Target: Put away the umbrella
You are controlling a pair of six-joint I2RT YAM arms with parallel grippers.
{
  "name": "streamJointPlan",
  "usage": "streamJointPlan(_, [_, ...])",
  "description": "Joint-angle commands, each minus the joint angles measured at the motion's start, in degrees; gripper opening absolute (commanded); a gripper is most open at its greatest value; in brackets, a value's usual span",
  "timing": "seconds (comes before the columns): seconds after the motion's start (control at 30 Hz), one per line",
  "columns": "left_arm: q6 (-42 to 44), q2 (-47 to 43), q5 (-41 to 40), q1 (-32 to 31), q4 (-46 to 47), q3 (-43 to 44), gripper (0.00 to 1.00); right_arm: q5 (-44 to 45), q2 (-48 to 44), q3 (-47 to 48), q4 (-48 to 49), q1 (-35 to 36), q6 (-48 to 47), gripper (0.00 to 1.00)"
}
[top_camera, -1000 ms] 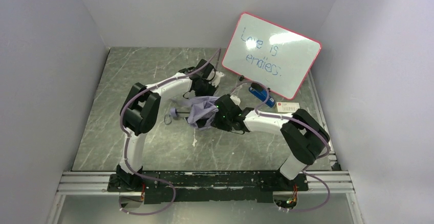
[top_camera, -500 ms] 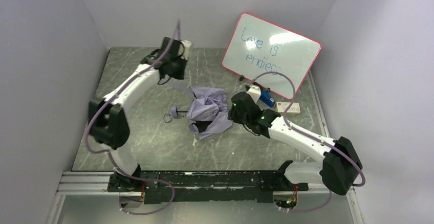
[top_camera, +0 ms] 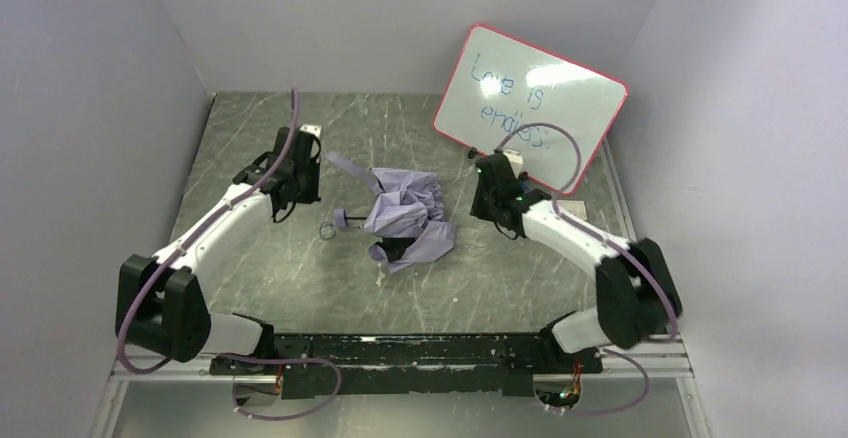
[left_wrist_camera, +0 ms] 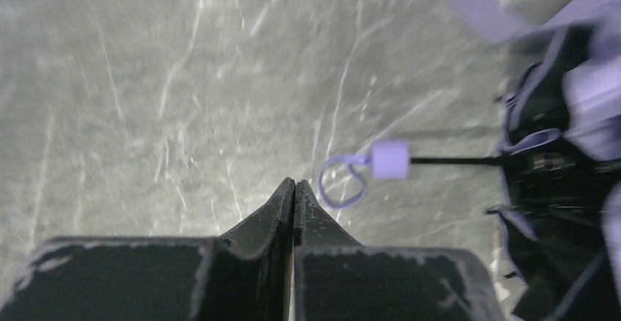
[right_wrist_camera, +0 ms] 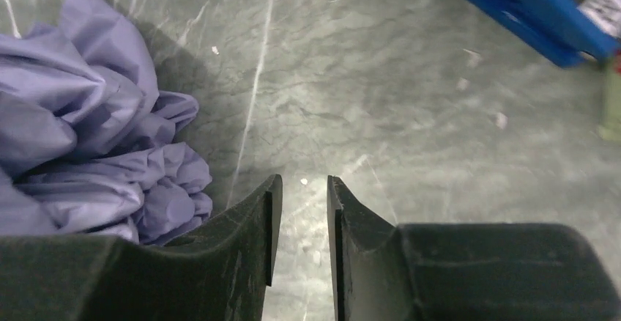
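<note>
The umbrella [top_camera: 405,214] lies crumpled in the middle of the table, its pale lavender fabric [right_wrist_camera: 80,138] bunched over black ribs. Its thin black shaft ends in a small handle [left_wrist_camera: 389,160] with a wrist loop [left_wrist_camera: 341,189], pointing left. A loose strap [top_camera: 346,169] trails from the fabric towards the back left. My left gripper [top_camera: 303,186] is shut and empty, to the left of the handle, with its tips [left_wrist_camera: 294,182] just short of the loop. My right gripper [right_wrist_camera: 300,182] stands open over bare table to the right of the fabric, touching nothing.
A red-framed whiteboard [top_camera: 530,108] leans at the back right, close behind my right arm. A blue box [right_wrist_camera: 542,13] lies just beyond the right gripper. Grey walls close in the table on the left, right and back.
Both arms have drawn back from the umbrella, the left gripper swinging out to the left and the right one towards the whiteboard. The umbrella now lies free on the table.
</note>
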Motion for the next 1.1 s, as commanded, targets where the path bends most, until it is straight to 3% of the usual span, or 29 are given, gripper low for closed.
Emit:
streamJointPlan(0.0, [-3.1, 2.7, -2.8, 0.7, 0.3, -3.9, 0.05, -9.9, 10.0, 6.4, 3.2, -0.8, -7.4, 0.3])
streamJointPlan(0.2, [-1.8, 9.5, -1.0, 0.8, 0.8, -3.4, 0.05, -17.0, 19.2, 11.1, 4.2, -1.2, -9.6, 0.21])
streamJointPlan(0.47, [-2.7, 17.5, 6.4, 0.7, 4.2, -0.5, 0.05, -16.6, 27.7, 15.7, 1.2, -1.2, -10.7, 0.16])
streamJointPlan(0.6, [-2.4, 21.2, 8.9, -1.1, 4.6, 1.7, 0.05, -18.7, 28.8, 16.7, 1.4, -0.4, -10.4, 0.13])
streamJointPlan(0.77, [-5.0, 26.3, 8.9, -9.3, 5.8, 5.7, 0.05, -25.4, 30.0, 18.5, 4.5, 4.5, -8.8, 0.12])
streamJointPlan(0.9, [-7.2, 26.6, 10.2, -11.8, 6.9, 6.0, 0.05, -29.5, 29.8, 17.4, 7.4, 6.1, -6.2, 0.11])
streamJointPlan(1.07, [-6.2, 23.8, 5.7, -11.5, 4.5, 6.2, 0.05, -23.5, 27.3, 15.9, 5.5, 5.9, -6.4, 0.12])
